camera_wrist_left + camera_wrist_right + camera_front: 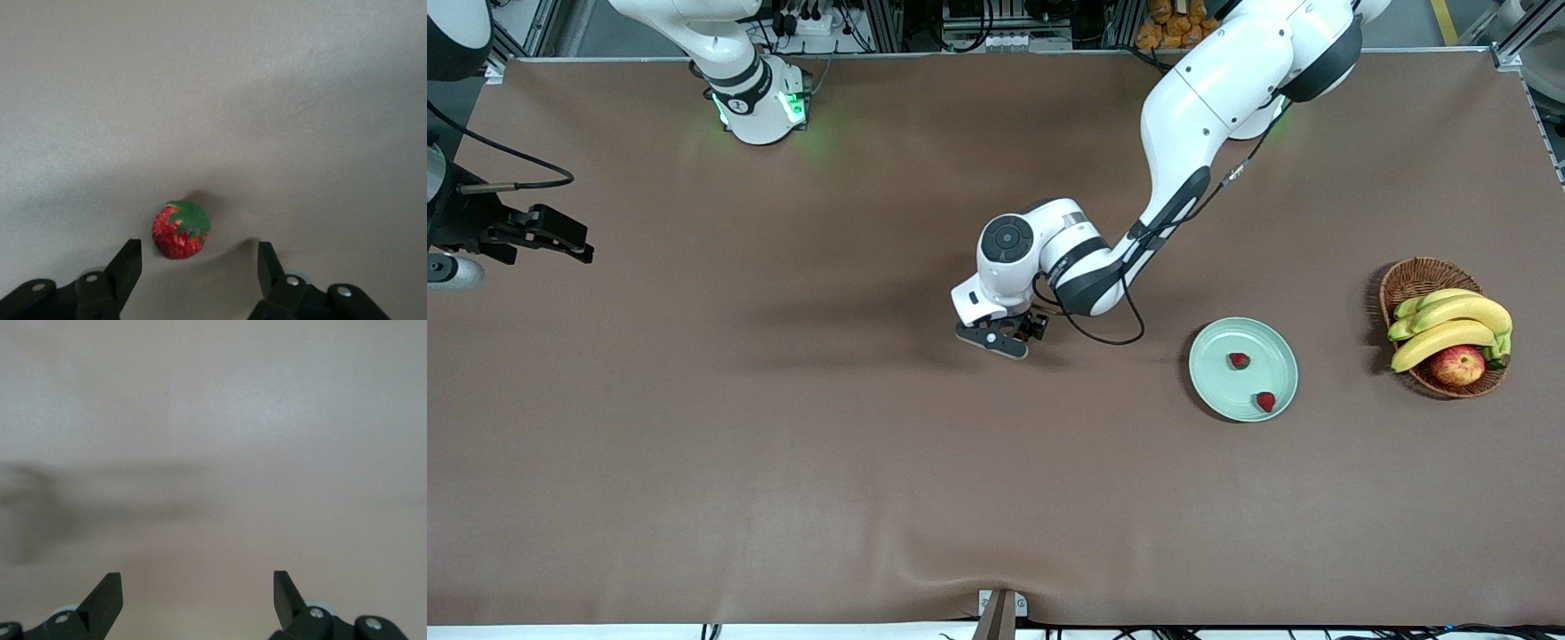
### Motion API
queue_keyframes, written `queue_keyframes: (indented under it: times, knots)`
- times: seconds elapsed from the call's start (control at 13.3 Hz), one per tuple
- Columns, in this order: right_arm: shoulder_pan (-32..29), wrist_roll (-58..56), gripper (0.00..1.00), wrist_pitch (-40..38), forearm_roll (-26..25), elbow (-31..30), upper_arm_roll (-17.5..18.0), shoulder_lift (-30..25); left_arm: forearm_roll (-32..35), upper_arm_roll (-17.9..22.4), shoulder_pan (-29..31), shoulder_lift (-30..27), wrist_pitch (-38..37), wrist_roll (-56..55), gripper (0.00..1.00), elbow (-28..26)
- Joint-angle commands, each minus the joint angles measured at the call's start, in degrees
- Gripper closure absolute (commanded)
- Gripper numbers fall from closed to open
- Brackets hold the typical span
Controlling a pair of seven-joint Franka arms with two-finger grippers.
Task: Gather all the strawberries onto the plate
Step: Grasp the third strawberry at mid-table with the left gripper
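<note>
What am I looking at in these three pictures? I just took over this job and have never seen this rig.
Two white robot arms work at a brown table. The big picture looks down from a high camera facing them; the other two come from cameras on each arm's wrist. The left gripper is low over the middle of the table, fingers open around a strawberry on the cloth, not yet gripped. The right gripper waits open over bare cloth at its end of the table, holding nothing. Toward the left arm's end, a mint-green plate holds two strawberries. Beside it, a wicker basket holds bananas and an apple.
</note>
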Motion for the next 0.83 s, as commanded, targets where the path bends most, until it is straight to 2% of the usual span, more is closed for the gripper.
queue_keyframes:
  times: [0.0, 0.3, 0.38, 0.45, 0.53, 0.75]
  knots:
    - [-1.2, 1.5, 0.0, -0.3, -0.6, -0.7, 1.3, -1.1, 0.8, 0.0, 0.0, 0.6, 0.0, 0.7, 0.34, 0.9]
    - [-1.9, 1.2, 0.0, -1.8, -0.6, 1.0, 1.0, -0.9, 0.9, 0.0, 0.0, 1.0, 0.0, 0.7, 0.67, 0.9]
    - [-2.1, 1.3, 0.0, -2.6, -0.4, 1.7, 1.0, -0.7, 1.1, 0.0, 0.1, 0.9, 0.0, 0.7, 0.79, 0.9]
    - [-2.6, 1.4, 0.0, -3.9, -0.1, 1.9, 0.9, -0.8, 1.2, -0.1, 0.3, 0.6, 0.0, 0.6, 0.96, 1.0]
    - [-3.2, 1.3, 0.0, -4.8, 0.1, 2.4, 1.0, -0.8, 1.2, 0.0, 0.4, 0.3, -0.1, 0.2, 1.0, 1.0]
    - [-3.8, 1.4, 0.0, -4.9, 0.3, 2.6, 1.0, -0.8, 1.1, -0.5, 4.2, -2.7, -1.1, 0.2, 1.0, 0.7]
